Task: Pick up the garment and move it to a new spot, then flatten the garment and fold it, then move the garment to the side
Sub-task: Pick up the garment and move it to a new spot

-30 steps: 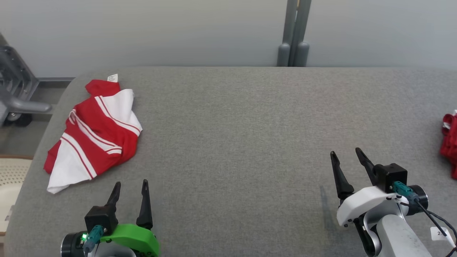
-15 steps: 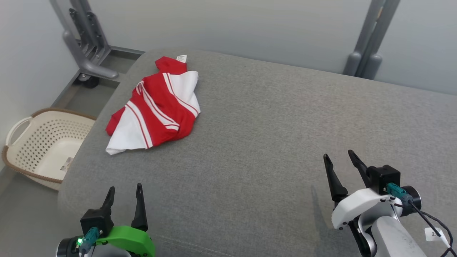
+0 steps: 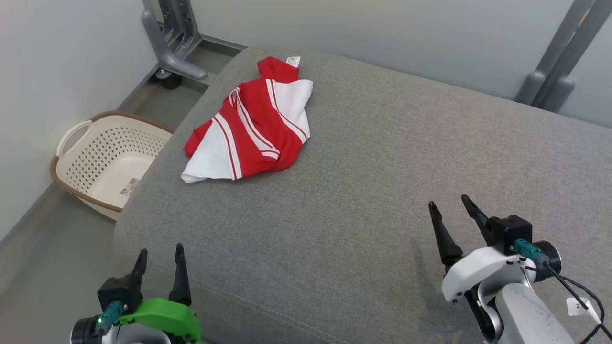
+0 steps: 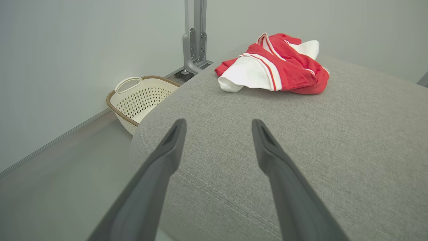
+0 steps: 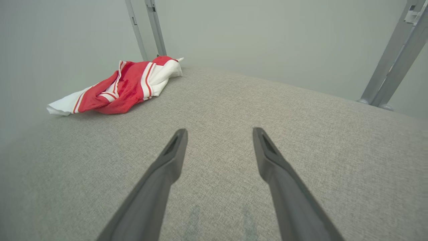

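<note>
A crumpled red and white striped garment [image 3: 251, 124] lies on the grey cushioned surface [image 3: 382, 167] near its far left corner, a white label at its top. It also shows in the left wrist view as the garment [image 4: 277, 63] and in the right wrist view as the garment [image 5: 123, 85]. My left gripper [image 3: 160, 253] hovers open at the near left edge of the surface, well short of the garment, nothing between its fingers. My right gripper [image 3: 449, 208] stands open over the near right part, far from the garment and empty.
A cream perforated laundry basket [image 3: 103, 157] with a brown rim sits on the floor left of the surface, also the basket [image 4: 140, 97] in the left wrist view. Grey metal stand legs [image 3: 172, 43] rise at the back left, another post [image 3: 550, 71] at the back right.
The head camera has swung left, so the garment sits nearer the middle and the basket has come into view. Both grippers stay open and empty; the garment itself has not moved.
</note>
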`<state>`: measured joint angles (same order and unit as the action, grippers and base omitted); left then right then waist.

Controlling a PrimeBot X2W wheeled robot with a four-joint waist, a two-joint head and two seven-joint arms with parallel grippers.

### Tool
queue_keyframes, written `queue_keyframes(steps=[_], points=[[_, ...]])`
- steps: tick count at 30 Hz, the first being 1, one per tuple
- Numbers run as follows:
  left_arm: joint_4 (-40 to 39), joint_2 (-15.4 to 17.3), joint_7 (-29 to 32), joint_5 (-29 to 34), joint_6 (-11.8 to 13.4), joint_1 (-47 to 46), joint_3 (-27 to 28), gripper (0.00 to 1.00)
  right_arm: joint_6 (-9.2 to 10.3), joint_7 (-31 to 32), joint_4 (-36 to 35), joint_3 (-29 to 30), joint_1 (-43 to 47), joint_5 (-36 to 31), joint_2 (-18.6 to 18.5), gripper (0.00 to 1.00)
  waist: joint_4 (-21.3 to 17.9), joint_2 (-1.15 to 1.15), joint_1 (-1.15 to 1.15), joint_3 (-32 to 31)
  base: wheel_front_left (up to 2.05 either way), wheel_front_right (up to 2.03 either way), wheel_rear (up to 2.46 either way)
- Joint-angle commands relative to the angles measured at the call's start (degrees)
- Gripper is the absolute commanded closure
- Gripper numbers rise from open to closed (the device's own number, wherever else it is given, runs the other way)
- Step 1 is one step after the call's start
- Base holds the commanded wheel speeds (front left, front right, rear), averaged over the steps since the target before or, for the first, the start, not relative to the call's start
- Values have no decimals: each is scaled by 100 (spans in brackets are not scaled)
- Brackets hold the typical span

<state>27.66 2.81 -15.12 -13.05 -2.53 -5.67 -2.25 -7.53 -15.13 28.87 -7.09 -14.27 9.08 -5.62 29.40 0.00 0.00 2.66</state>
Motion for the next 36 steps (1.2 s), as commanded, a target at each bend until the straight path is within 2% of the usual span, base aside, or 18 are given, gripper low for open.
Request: queue_keyframes(steps=[1, 7, 14, 17, 23, 29, 36], points=[[46, 19, -2, 42, -75, -275, 59, 0, 9, -1, -3, -12, -68, 30, -78, 0, -182, 0, 0, 146, 0, 0, 0], [541, 237, -1, 190, -338, -1055, 283, 0, 9, -1, -48, -84, -235, -1, -251, 0, -571, 0, 0, 524, 0, 0, 0], [1479, 803, -2, -46, -492, -2147, 72, 0, 9, -1, -237, -228, -575, 0, -516, 0, -1160, 0, 0, 1057, 0, 0, 0], [1784, 960, -2, -289, -497, -2389, -139, 0, 9, -1, -309, -239, -662, 19, -587, 0, -1331, 0, 0, 1183, 0, 0, 0], [2462, 1458, 103, -1189, -496, -2890, -796, 0, 9, -1, -505, -252, -834, 32, -775, 0, -1763, 0, 0, 1463, 0, 0, 0], [2665, 1681, 433, -2091, -497, -3209, -1248, 0, 9, -1, -707, -172, -896, 18, -976, 0, -2051, 0, 0, 1709, 0, 0, 0], [3145, 1906, 597, -2631, -498, -3403, -1514, 0, 9, 0, -839, -42, -862, 19, -1113, 0, -2358, 0, 0, 1925, 0, 0, 0]])
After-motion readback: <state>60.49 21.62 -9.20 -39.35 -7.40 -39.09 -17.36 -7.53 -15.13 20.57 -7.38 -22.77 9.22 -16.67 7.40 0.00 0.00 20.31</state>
